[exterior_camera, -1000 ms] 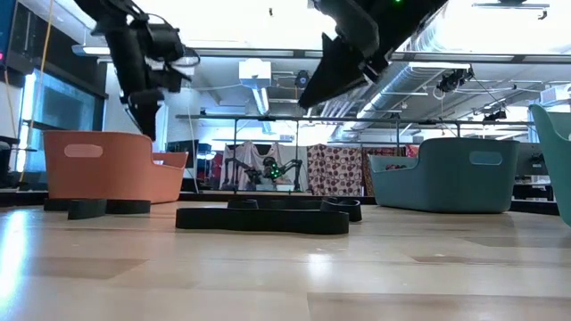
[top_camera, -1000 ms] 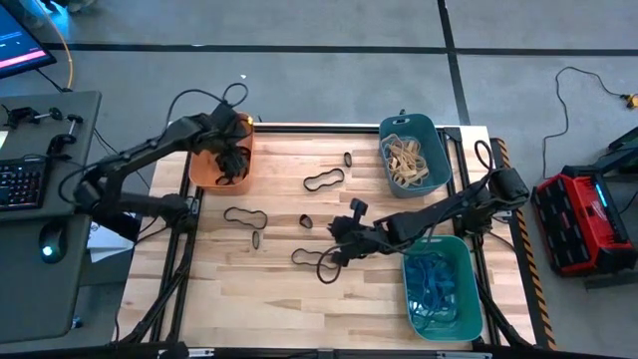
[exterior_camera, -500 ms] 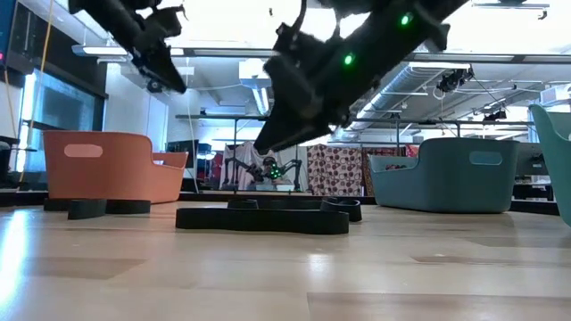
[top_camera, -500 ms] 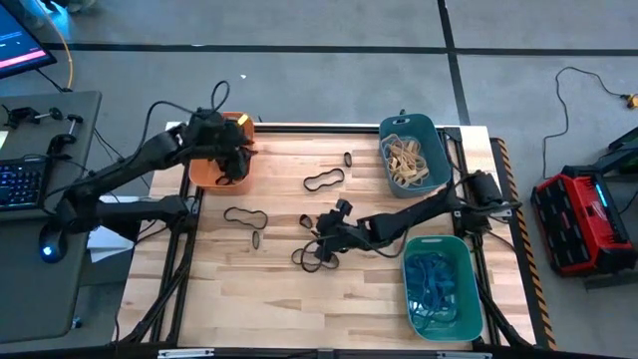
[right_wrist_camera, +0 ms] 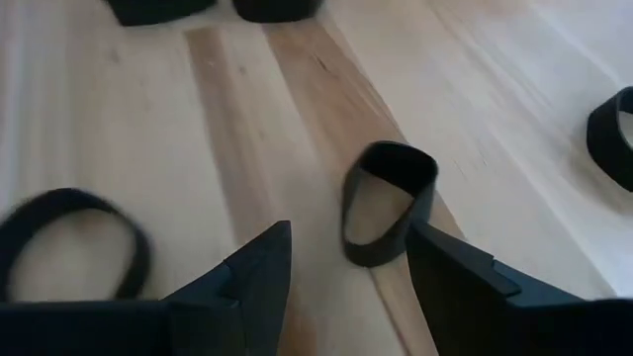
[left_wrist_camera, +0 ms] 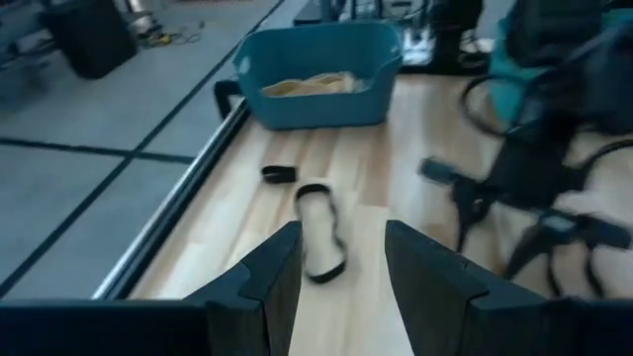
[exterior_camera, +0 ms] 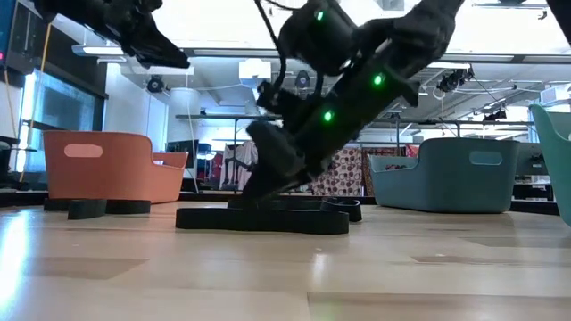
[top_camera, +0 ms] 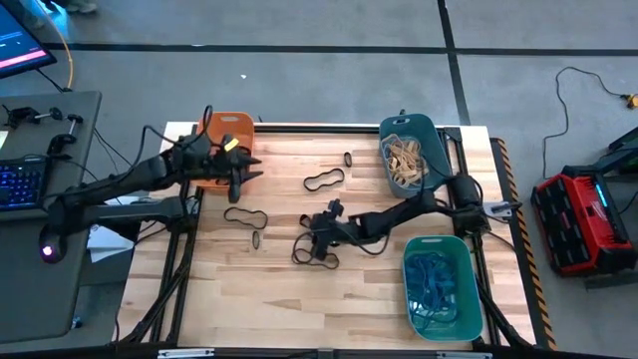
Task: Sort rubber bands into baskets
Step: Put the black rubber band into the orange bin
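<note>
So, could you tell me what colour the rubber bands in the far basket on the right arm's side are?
Tan; the rubber bands inside the dark teal basket show best in the high view.

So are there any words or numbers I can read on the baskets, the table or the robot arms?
None can be read.
Orange basket, teal basket, green basket: no lettering shows.
Table: bare wood, no writing.
Monitor beside the table: its screen is too small to read.
Room behind the table in the low view: signs, if any, are too blurred to read.
</note>
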Robot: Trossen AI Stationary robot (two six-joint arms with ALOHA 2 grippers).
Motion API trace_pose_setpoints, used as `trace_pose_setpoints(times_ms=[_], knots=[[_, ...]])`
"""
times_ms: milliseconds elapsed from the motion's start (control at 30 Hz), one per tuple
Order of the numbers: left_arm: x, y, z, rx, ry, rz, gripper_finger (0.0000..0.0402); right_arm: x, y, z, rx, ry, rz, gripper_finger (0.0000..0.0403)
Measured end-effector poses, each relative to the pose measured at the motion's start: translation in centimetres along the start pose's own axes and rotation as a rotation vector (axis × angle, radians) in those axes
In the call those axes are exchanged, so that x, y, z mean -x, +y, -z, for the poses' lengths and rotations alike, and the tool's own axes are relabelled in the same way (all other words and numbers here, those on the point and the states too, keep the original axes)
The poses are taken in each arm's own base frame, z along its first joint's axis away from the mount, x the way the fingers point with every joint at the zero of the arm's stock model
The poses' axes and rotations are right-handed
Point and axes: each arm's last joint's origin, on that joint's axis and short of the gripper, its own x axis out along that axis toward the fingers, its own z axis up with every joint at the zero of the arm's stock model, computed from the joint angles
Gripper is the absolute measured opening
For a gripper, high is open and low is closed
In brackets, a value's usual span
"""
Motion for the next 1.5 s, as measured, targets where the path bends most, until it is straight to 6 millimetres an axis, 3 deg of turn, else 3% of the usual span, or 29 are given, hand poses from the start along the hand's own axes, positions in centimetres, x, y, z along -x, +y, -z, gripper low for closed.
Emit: trace_pose_setpoints(times_ms=[233, 733, 967, 1200, 1500], knots=[[-0.5, -1.6, 0.8, -0.001, -0.047, 0.084, 0.0139, -0.7, -0.3, 0.1, -0.009, -0.012, 0.004, 0.0171], [-2.4, -5.6, 4.6, -0.06, -0.277, 0.261, 0.0139, -1.1, -1.5, 0.2, -0.013, 0.047, -0.038, 0.0007], [-2.5, -6.8, 4.9, -0.043, -0.266, 0.312, 0.0139, 0.5, -0.7, -1.1, 0.01, -0.02, -0.008, 0.0004], [-3.4, -8.0, 5.6, -0.047, -0.19, 0.292, 0.0139, 3.5, 1.7, -3.4, 0.119, -0.179, 0.02, 0.0003], [-5.4, -10.2, 6.6, -0.06, -0.116, 0.297, 0.0156, 5.5, 4.6, -4.7, 0.253, -0.263, 0.091, 0.0001]])
